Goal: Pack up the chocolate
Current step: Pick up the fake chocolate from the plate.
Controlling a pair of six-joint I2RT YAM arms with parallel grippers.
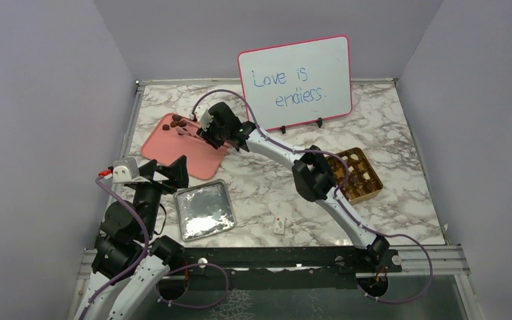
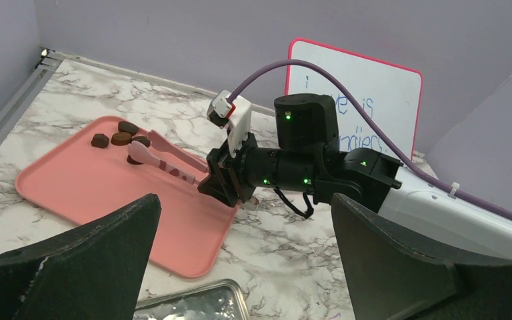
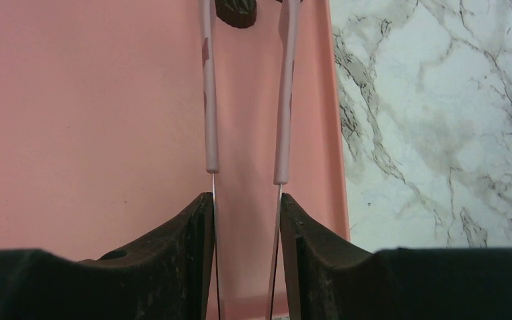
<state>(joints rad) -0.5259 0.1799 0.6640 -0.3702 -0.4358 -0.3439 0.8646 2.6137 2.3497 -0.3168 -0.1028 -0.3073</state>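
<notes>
One chocolate (image 3: 237,12) sits dead ahead between tips of the tongs (image 3: 208,100), right gripper (image 3: 245,200) jaws clamping them (left gripper (image 1: 177,172) wide, farther off).

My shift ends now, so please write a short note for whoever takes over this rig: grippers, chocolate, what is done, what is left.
Left gripper: open, empty, near the pink tray.
Right gripper: shut on pink tongs, tips by one chocolate on the tray.
Done: the gold box looks partly filled.
Left: a few pieces at the tray's far corner must go into the box.
</notes>
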